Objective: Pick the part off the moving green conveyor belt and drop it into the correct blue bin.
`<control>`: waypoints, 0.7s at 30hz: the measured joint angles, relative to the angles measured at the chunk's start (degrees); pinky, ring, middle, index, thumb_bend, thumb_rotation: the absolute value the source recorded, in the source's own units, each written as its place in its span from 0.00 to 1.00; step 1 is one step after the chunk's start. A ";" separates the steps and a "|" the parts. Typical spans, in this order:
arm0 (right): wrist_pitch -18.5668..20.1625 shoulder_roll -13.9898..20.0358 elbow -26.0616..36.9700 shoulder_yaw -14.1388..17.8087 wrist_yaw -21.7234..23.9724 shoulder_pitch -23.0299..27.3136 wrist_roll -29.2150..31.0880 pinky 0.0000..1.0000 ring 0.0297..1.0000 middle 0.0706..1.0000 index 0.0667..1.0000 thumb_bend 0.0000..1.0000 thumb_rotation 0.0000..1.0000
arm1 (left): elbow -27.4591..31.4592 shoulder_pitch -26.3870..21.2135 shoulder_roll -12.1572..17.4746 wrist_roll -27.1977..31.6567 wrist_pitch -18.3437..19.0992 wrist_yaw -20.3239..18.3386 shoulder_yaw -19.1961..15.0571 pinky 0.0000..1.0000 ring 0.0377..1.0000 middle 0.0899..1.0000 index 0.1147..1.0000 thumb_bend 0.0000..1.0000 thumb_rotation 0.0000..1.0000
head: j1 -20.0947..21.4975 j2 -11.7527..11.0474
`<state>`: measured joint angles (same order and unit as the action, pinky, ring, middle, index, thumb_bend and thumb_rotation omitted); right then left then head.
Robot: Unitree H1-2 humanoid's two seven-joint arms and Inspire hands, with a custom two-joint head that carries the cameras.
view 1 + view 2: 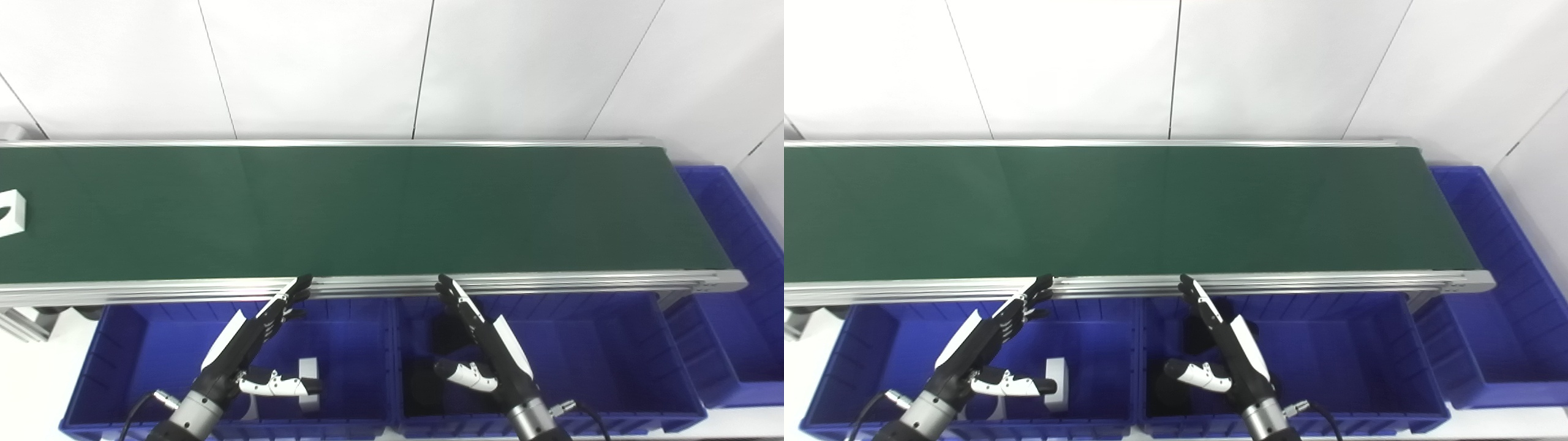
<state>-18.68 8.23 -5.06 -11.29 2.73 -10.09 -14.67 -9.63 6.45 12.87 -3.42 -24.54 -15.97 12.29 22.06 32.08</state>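
Observation:
A white part (11, 212) lies on the green conveyor belt (367, 208) at the far left edge of the left eye view; the right eye view does not show it. My left hand (251, 346) hovers open over the left blue bin (122, 343), fingers stretched toward the belt's near rail. My right hand (484, 343) hovers open over the middle blue bin (612, 349) in the same pose. Neither hand holds anything. A white part (309, 383) lies in the left bin, and dark parts (444, 334) lie in the middle bin.
A third blue bin (729, 269) stands at the belt's right end. The aluminium rail (551, 282) runs along the belt's near side just above both hands. White wall panels stand behind the belt.

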 measured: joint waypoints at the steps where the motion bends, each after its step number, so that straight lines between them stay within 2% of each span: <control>1: 0.00 0.00 -0.02 0.00 0.00 0.02 -0.04 0.89 0.92 0.93 0.97 0.97 0.81 | 0.00 0.00 0.00 0.00 0.00 0.00 0.00 0.87 0.94 0.98 0.96 0.91 0.25 | -0.09 -0.09; 10: -0.01 0.00 -0.30 0.00 0.00 0.26 -0.05 0.89 0.91 0.93 0.97 0.97 0.81 | -0.11 -0.02 0.01 -0.02 0.00 0.06 0.07 0.87 0.94 0.97 0.96 0.90 0.25 | -0.09 0.00; 15: -0.01 0.14 -0.29 0.00 0.02 0.24 -0.02 0.90 0.93 0.94 0.98 0.97 0.82 | -0.10 -0.02 0.00 -0.24 0.00 0.24 0.28 0.86 0.94 0.97 0.96 0.91 0.26 | -1.93 -0.09; 16: -0.01 0.25 -0.23 0.02 0.05 0.20 0.07 0.91 0.93 0.94 0.98 0.97 0.82 | -0.09 -0.02 -0.01 -0.62 -0.01 0.31 0.37 0.86 0.94 0.97 0.96 0.91 0.27 | -4.72 -0.35; 17: -0.01 0.37 -0.17 0.03 0.10 0.14 0.23 0.92 0.93 0.93 0.98 0.96 0.81 | -0.09 -0.02 -0.02 -0.74 -0.01 0.33 0.50 0.86 0.94 0.97 0.95 0.92 0.27 | -4.75 -0.35; 18: -0.01 0.55 -0.05 0.07 0.20 0.02 0.43 0.93 0.93 0.93 0.99 0.94 0.80 | -0.09 -0.02 -0.11 -0.75 -0.01 0.33 0.62 0.85 0.93 0.97 0.94 0.92 0.26 | -11.36 -0.87; 21: -0.08 1.49 0.47 0.34 0.76 -0.67 1.68 0.92 0.93 0.93 0.99 0.92 0.79 | -0.07 -0.01 -0.72 -1.00 -0.01 0.52 1.07 0.82 0.91 0.94 0.91 0.94 0.27 | -18.52 -1.93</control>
<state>-18.76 9.73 -4.59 -10.95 3.49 -10.76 -12.99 -9.69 6.44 12.15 -4.42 -24.55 -15.45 13.35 3.54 30.15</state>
